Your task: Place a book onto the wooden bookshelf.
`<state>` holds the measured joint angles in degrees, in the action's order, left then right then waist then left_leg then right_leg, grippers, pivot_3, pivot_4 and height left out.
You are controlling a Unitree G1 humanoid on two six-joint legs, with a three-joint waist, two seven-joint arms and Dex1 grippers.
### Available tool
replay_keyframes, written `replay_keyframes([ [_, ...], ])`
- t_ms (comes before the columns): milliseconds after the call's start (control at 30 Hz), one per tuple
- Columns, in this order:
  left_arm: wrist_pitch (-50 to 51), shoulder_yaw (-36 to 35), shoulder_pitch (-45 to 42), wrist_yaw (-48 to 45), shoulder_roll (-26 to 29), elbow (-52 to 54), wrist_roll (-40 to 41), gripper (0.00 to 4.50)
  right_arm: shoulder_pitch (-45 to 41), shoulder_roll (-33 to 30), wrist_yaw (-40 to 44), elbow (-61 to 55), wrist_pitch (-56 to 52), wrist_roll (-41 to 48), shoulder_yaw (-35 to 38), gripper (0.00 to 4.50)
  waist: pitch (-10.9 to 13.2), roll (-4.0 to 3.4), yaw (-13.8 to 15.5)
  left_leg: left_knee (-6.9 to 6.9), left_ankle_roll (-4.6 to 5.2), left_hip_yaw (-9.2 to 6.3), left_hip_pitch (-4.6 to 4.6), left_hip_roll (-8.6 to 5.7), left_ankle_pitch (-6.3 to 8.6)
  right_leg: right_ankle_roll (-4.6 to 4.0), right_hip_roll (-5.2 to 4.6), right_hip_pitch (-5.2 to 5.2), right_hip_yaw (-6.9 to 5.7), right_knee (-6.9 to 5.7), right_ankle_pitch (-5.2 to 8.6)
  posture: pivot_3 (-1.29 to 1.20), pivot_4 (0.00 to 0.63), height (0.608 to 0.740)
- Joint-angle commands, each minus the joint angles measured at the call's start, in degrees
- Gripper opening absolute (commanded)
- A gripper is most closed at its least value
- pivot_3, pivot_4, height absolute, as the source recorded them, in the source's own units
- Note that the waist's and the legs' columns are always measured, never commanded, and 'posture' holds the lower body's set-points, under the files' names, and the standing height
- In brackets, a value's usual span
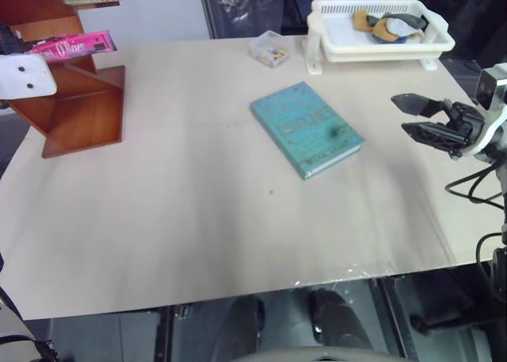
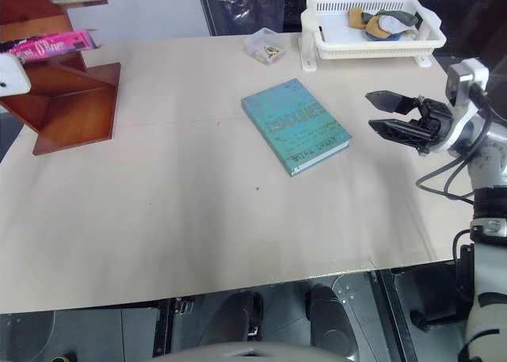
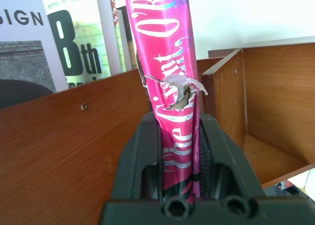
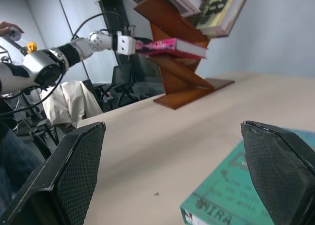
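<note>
Book: your pink book (image 3: 170, 87) sits spine-out between the left gripper's (image 3: 178, 151) fingers, clamped tight, with a tear in the spine just past the fingertips.
Where it is: you have it level against a slanted board of the wooden bookshelf (image 1: 79, 112), at the table's (image 1: 198, 219) left rear.
Right gripper (image 2: 394, 114): jaws apart, holding nothing, above the table beside the teal book (image 2: 295, 126), well away from your pink one.
</note>
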<state>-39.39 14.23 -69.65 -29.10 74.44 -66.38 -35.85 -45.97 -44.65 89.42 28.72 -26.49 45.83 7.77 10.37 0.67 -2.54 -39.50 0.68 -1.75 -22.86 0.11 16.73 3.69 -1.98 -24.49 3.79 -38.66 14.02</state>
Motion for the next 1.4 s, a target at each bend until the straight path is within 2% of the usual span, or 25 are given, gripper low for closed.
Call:
replay_keyframes([
  [33,1.18,-0.47,-1.18,-0.41,0.81,-1.1,0.76,0.43,-1.67,-1.55,3.08,-2.59,0.06,2.6,0.36,4.5,0.0,0.0,-0.03,0.0,0.0,0.03,0.0,0.0,0.0,0.0,0.0,-0.03,0.0,-0.1,0.0,0.0,0.15,0.74],
  [267,1.29,-0.36,-1.12,-0.28,0.7,-1.34,0.58,0.43,-2.34,-1.55,3.08,-2.69,-0.14,3.42,0.64,4.5,0.0,0.0,-0.04,-0.05,0.0,0.08,0.0,0.01,0.0,0.0,0.0,-0.06,0.02,-0.15,0.0,0.0,0.15,0.74],
  [333,1.81,-0.43,-1.52,0.52,0.67,-1.18,0.38,1.43,-2.38,-1.52,3.08,-2.45,0.05,3.15,0.52,4.5,0.0,0.0,-0.04,-0.05,0.0,0.08,0.0,0.01,0.0,0.0,0.0,-0.07,0.03,-0.15,0.0,0.0,0.15,0.74],
  [367,1.88,-0.21,-1.67,1.2,0.73,-1.0,-0.09,1.76,-2.44,-1.5,3.08,-2.32,0.07,3.07,0.51,4.5,0.0,0.01,-0.02,-0.05,0.0,0.08,0.0,0.01,0.0,0.0,0.0,-0.08,0.03,-0.15,0.0,0.0,0.15,0.74],
  [533,2.9,0.85,-2.22,1.73,0.89,-1.06,-1.59,3.98,-2.58,-1.42,3.08,-1.75,0.27,2.74,0.49,4.5,-0.01,0.02,0.08,-0.08,0.0,0.08,-0.02,0.0,0.0,0.0,-0.01,-0.1,0.03,-0.16,0.0,0.0,0.15,0.74],
  [833,3.32,1.52,-3.01,1.27,1.73,-1.37,-1.92,3.98,-2.51,-1.11,3.08,-1.26,0.42,2.43,0.78,4.5,-0.01,0.02,0.09,-0.09,0.0,0.08,-0.03,0.0,0.0,0.0,-0.01,-0.1,0.02,-0.16,0.0,0.0,0.15,0.74],
  [967,0.92,-0.51,-2.98,-0.53,1.85,-0.57,1.17,3.98,-2.3,-1.09,3.08,-1.27,0.5,2.34,0.92,4.5,-0.01,0.02,0.08,-0.1,0.0,0.08,-0.03,0.0,0.0,0.0,-0.01,-0.11,0.02,-0.16,0.0,0.0,0.15,0.74],
  [1133,-0.24,-11.8,4.25,-10.2,-0.1,3.03,19.18,3.98,-1.38,-1.44,3.07,-1.98,-0.15,2.04,1.77,4.5,-0.02,0.0,0.06,-0.12,0.0,0.1,-0.06,0.02,0.0,0.0,-0.03,-0.14,0.03,-0.16,0.0,0.0,0.15,0.74],
  [1200,3.99,-18.28,10.96,-16.26,-0.62,9.84,29.26,3.98,-0.62,-2.17,3.08,-2.59,-0.96,2.05,2.26,4.5,-0.02,0.0,0.02,-0.12,0.0,0.22,-0.04,0.1,0.0,-0.01,-0.08,-0.24,0.06,-0.19,0.01,0.0,0.15,0.74],
  [1233,9.15,-22.46,15.3,-19.59,-1.2,15.51,35.58,3.98,0.02,-2.76,3.08,-3.03,-1.39,2.14,2.46,4.5,-0.02,0.0,0.02,-0.15,0.0,0.19,-0.05,0.17,0.0,-0.02,-0.09,-0.26,0.03,-0.19,0.01,0.0,0.15,0.74],
  [1300,24.42,-32.41,29.29,-25.49,-2.94,32.48,48.34,3.98,2.09,-4.38,3.08,-4.51,-2.71,2.6,2.69,4.5,-0.02,0.0,0.06,-0.18,0.0,0.2,-0.09,0.24,0.0,-0.02,-0.12,-0.28,0.04,-0.22,0.01,0.0,0.15,0.74],
  [1400,48.95,-47.23,54.16,-26.22,-9.57,60.08,61.02,3.98,6.48,-6.94,3.08,-6.15,-3.25,2.08,3.27,4.5,-0.06,-0.09,0.05,-0.25,0.01,0.19,-0.16,0.33,0.01,-0.02,-0.26,-0.31,0.03,-0.23,0.01,0.0,0.15,0.74],
])
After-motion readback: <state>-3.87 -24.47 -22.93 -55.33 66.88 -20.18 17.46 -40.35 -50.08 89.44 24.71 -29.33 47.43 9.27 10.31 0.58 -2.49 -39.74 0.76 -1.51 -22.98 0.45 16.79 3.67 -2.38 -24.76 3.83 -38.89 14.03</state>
